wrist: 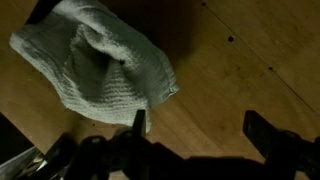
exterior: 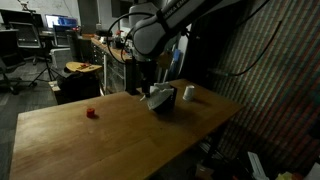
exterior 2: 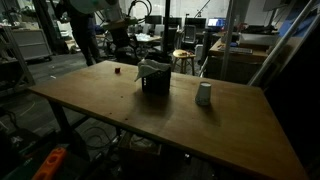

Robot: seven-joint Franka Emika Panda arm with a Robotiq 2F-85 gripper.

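My gripper (wrist: pixel 197 127) is open and empty, its two dark fingers spread over bare wood. A crumpled pale grey cloth (wrist: pixel 95 60) lies just beside one finger in the wrist view, draped over something dark. In both exterior views the cloth (exterior: pixel 160 95) (exterior 2: pixel 153 68) sits on top of a dark box-like object (exterior 2: pixel 155 82) on the wooden table (exterior: pixel 120 135) (exterior 2: pixel 230 120). The gripper (exterior: pixel 148 88) hangs just above and beside it. The arm reaches in from the upper right in the first exterior view.
A white cup (exterior: pixel 188 94) (exterior 2: pixel 203 94) stands on the table near the covered object. A small red object (exterior: pixel 91 113) (exterior 2: pixel 117 70) lies farther along the tabletop. Chairs, stools, desks and monitors fill the dark room behind. A woven screen (exterior: pixel 270 60) stands beside the table.
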